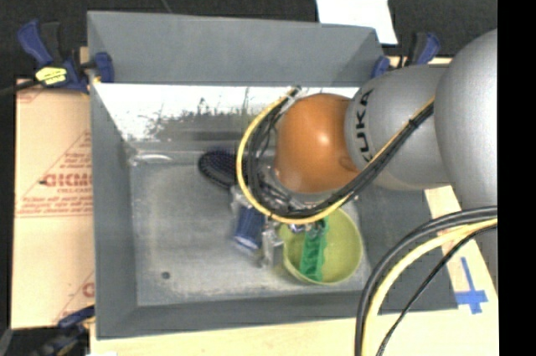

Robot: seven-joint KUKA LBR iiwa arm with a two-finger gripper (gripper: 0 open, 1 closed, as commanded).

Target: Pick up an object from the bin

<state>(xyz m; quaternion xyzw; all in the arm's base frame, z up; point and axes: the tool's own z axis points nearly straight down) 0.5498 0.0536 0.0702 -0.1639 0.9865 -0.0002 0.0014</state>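
Tool sat low in bin, right of centre; grip state unclear. One blue block just left of it, one yellow-green bowl just right holding one green piece, one dark brush far-left.

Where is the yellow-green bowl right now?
The yellow-green bowl sits in the lower right corner of the bin, below the arm's orange cover, right of a blue object.

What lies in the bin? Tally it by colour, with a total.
Black: 1, hairbrush
Blue: 1, block
Yellow-green: 1, bowl
Green: 1, ridged piece in the bowl
Total: 4 visible; the arm may hide more.
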